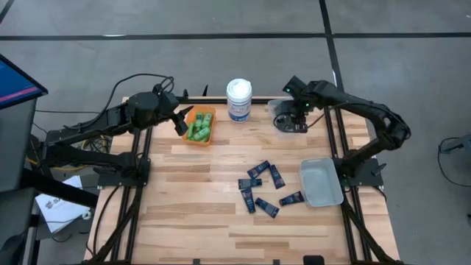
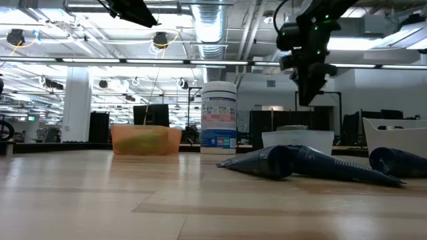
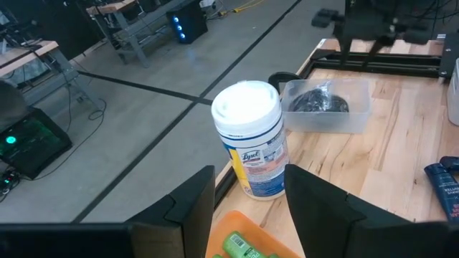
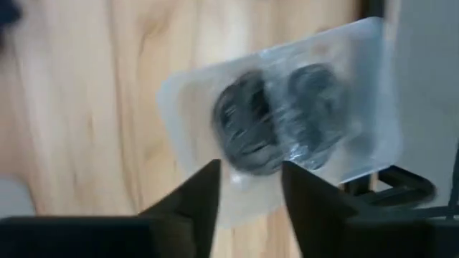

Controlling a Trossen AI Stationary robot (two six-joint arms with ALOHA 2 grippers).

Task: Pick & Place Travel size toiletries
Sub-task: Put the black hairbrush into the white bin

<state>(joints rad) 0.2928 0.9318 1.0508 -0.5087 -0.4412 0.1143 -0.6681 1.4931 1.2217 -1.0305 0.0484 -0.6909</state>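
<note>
Several bright green bottles (image 1: 199,131) lie in an orange bin (image 1: 208,112) at the far left. My left gripper (image 1: 180,120) hovers open just left of and above that bin; its wrist view shows the bottles (image 3: 240,247) below its fingers. Black discs in clear packets (image 4: 276,118) lie in a small clear bin (image 1: 291,124) at the far right. My right gripper (image 4: 247,193) is open above that bin, pointing down (image 2: 309,93). Several navy tubes (image 1: 263,188) lie flat on the table's middle.
A large white canister with a blue label (image 1: 238,99) stands upright between the two far bins. A larger clear bin (image 1: 321,182) sits at the right edge beside the tubes. Bare wood lies toward the near edge and the near left.
</note>
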